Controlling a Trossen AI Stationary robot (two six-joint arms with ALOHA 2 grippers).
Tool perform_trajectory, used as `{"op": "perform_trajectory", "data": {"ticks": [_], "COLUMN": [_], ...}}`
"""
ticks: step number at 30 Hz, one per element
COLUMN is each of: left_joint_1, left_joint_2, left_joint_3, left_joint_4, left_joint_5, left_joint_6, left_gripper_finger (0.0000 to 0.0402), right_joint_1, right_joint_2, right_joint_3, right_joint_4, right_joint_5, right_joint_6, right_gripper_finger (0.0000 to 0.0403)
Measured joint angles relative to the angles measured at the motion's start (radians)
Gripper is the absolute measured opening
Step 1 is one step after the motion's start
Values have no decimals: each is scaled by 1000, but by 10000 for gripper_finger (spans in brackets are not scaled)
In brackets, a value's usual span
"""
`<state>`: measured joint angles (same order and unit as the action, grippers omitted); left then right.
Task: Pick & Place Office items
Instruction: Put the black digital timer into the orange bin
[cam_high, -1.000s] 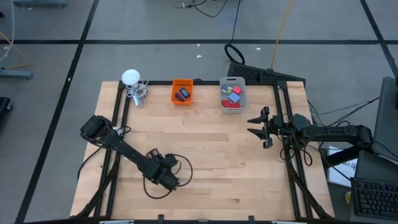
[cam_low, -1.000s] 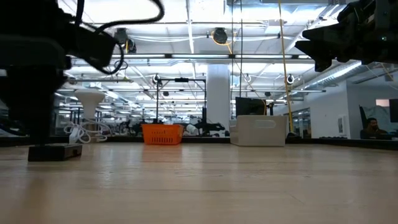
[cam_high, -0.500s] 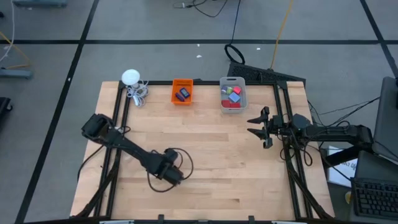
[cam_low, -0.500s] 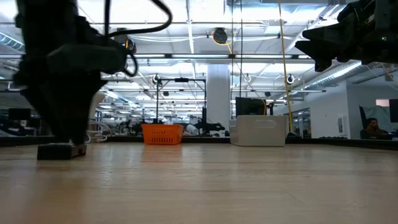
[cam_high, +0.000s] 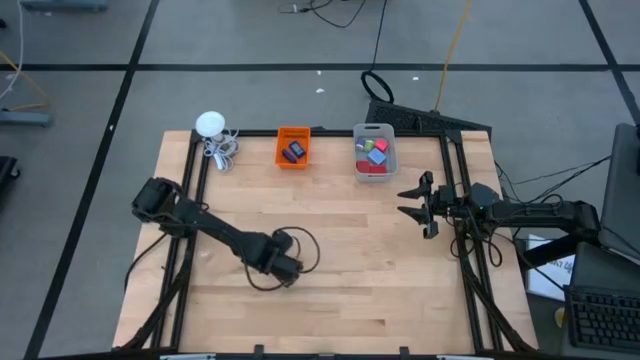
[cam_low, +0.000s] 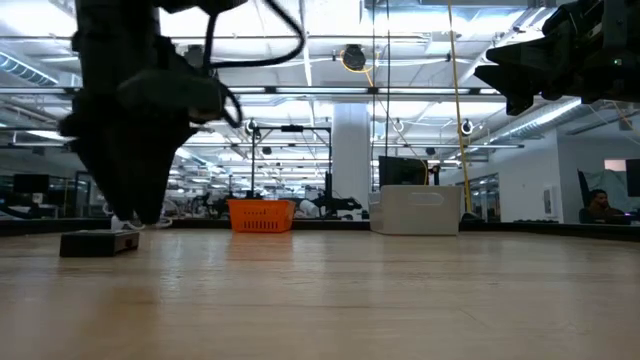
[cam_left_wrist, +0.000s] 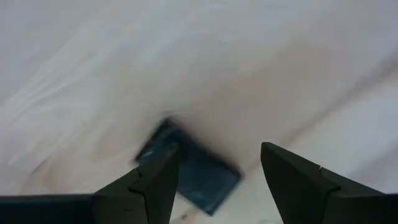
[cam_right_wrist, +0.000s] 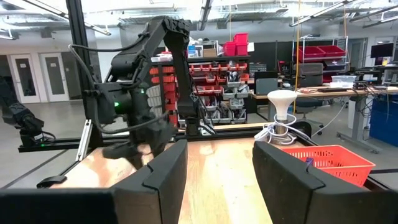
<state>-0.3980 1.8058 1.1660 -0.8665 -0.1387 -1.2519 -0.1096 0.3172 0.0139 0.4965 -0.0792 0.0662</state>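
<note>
One dark grey flat rectangle (cam_left_wrist: 198, 175) lies flat on the bare wood; in the low view it (cam_low: 97, 243) sits left of my left gripper (cam_low: 138, 212). My left gripper (cam_high: 285, 267) is open and points down over the table's middle. Its fingers (cam_left_wrist: 217, 149) stand above the rectangle without touching it, and one finger partly covers it. The high view hides the rectangle under that arm. The other office items lie in the orange bin (cam_high: 293, 147) and the clear grey bin (cam_high: 375, 152). My right gripper (cam_high: 411, 204) waits open near the right edge, raised.
A white round gadget (cam_high: 210, 124) with its coiled cable (cam_high: 222, 150) stands at the far left corner. Both bins sit along the far edge. A black frame rail (cam_high: 186, 190) runs along the table's left side. Bare wood lies between the two arms.
My left gripper has swung toward the table's right and slightly toward the far edge, staying open. In the low view it passes rightward over the dark rectangle, which has shifted slightly to the right.
</note>
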Motion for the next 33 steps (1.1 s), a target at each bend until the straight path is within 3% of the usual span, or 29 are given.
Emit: {"op": "perform_trajectory", "data": {"ticks": [3, 7, 18, 25, 33], "left_joint_1": [-11, -14, -2, -6, -32], "left_joint_2": [-18, -20, 17, 16, 16], "left_joint_3": [0, 0, 0, 0, -13], "left_joint_4": [-72, -101, -118, -131, -126], "left_joint_5": [-27, 33, 36, 108, 78], "left_joint_6": [-179, -340, -408, -443, -538], "left_gripper_finger": [229, 230, 230, 230, 230], "right_joint_1": [0, 0, 0, 0, 0], "right_joint_2": [0, 0, 0, 0, 0], "right_joint_3": [0, 0, 0, 0, 0], "right_joint_4": [0, 0, 0, 0, 0], "right_joint_5": [0, 0, 0, 0, 0], "right_joint_6": [0, 0, 0, 0, 0], "right_gripper_finger": [171, 171, 171, 171, 171]}}
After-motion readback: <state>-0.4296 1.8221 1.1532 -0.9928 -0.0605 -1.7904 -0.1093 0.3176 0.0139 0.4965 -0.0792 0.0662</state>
